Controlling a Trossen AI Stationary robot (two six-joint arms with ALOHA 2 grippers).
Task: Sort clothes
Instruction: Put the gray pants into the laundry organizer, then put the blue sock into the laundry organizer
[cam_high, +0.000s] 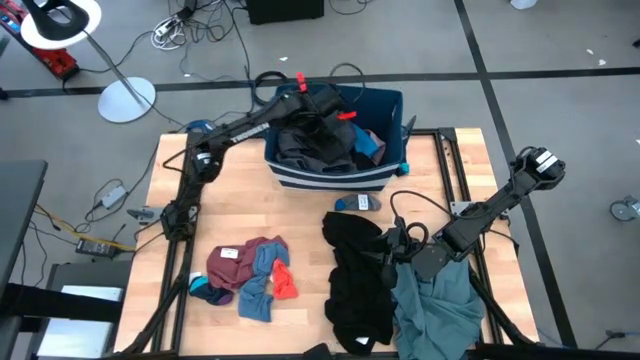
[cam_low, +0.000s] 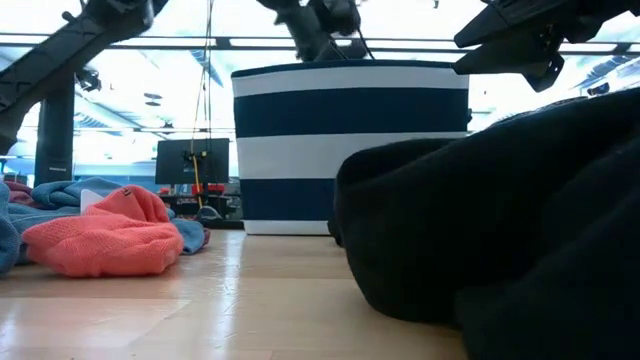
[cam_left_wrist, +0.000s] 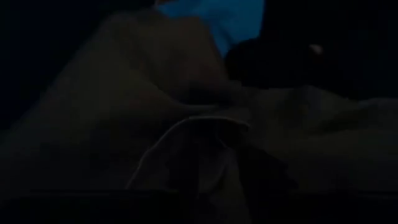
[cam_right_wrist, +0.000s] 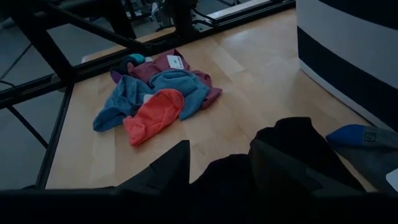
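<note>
My left gripper (cam_high: 312, 108) reaches down into the navy striped bin (cam_high: 330, 181), which holds dark grey (cam_high: 315, 148), blue (cam_high: 368, 145) and mauve cloth. The left wrist view shows only dark grey cloth with a white cord (cam_left_wrist: 180, 127) and blue cloth (cam_left_wrist: 214, 22). My right gripper (cam_high: 392, 252) is open, well above the black garment (cam_high: 352, 285), which lies on the table beside a teal-grey garment (cam_high: 440, 305). A pile of maroon (cam_high: 232, 262), blue (cam_high: 260, 295) and red (cam_high: 284, 281) pieces lies at the near left. My right gripper (cam_right_wrist: 217, 167) comes down slanting from the table's right side. Its open fingers (cam_right_wrist: 171, 169) hang clear above the black garment (cam_right_wrist: 227, 171). They do not touch the cloth, which lies on the table.
A small blue piece (cam_high: 358, 202) lies on the table just in front of the bin. The bin stands at the far middle of the table (cam_high: 300, 215). Bare wood lies between the left pile and the black garment. Cables and a lamp stand are on the floor beyond.
</note>
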